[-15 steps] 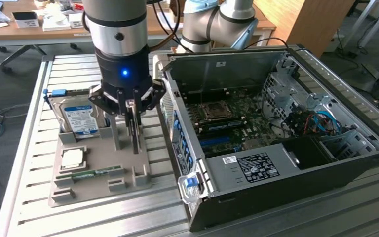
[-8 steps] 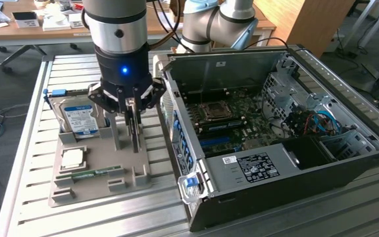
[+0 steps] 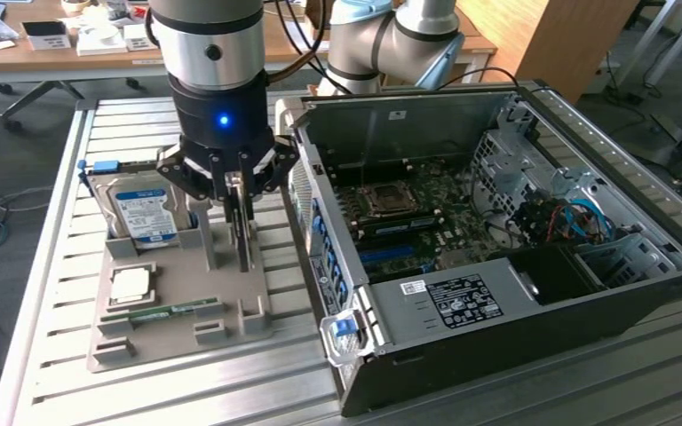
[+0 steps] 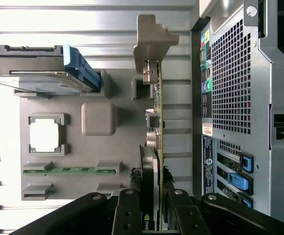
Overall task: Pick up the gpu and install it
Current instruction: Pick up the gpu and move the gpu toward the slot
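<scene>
One open computer case (image 3: 460,382) lies on its side, board facing up, presumably so cards can drop in from above. Along the grey tray's (image 4: 117,142) case-side edge the gpu (image 4: 159,112) hangs upright above its slots, leaving both faces reachable. Its length follows that edge, with the bracket toward the hard drive (image 4: 34,83) end. The gripper (image 4: 151,177) is clamped across its faces.

Green-edged gpu (image 4: 160,112) with black fan; grey tray (image 4: 73,142); blue-white label on silver hard drive (image 3: 143,216); seemingly black perforated case (image 3: 531,330).
</scene>
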`<state>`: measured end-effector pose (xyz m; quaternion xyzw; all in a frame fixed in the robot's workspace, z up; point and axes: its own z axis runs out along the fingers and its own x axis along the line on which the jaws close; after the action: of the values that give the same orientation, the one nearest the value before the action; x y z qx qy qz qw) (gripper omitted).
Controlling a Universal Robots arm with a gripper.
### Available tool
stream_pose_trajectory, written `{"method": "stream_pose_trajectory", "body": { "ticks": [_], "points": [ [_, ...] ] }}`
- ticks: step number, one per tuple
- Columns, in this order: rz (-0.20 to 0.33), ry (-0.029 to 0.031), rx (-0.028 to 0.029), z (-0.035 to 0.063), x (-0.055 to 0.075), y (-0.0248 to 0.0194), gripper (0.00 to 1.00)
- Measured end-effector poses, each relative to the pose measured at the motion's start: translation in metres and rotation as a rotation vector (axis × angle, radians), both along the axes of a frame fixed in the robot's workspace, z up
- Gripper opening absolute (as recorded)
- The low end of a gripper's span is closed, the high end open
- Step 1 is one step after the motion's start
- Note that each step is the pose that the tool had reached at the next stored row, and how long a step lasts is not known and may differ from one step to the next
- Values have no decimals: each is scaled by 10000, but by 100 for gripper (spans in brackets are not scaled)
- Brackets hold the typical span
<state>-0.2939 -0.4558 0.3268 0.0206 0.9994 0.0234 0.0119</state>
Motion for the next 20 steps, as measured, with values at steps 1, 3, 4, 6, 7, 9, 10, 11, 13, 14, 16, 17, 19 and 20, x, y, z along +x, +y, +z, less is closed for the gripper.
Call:
{"method": "stream_pose_trajectory", "body": {
  "ticks": [1, 3, 4, 6, 7, 9, 10, 11, 13, 14, 16, 17, 19, 20],
  "points": [
    [-1, 0, 0, 0, 0, 0, 27],
    [0, 0, 1, 0, 0, 0, 27],
    [0, 0, 0, 0, 0, 0, 27],
    [0, 0, 0, 0, 0, 0, 27],
    [0, -1, 0, 0, 0, 0, 27],
    [0, -1, 1, 0, 0, 0, 27],
    [0, -2, 2, 1, 0, 0, 27],
    [-1, 0, 0, 7, -1, 0, 27],
    [0, 1, 9, 26, 0, 0, 27],
    [0, 0, 15, 37, 0, 0, 27],
    [0, 0, 26, 64, 0, 0, 27],
    [-1, 0, 34, 76, 0, 0, 27],
    [-1, 0, 42, 98, 0, 0, 27],
    [0, 0, 44, 107, 0, 0, 27]
  ]
}}
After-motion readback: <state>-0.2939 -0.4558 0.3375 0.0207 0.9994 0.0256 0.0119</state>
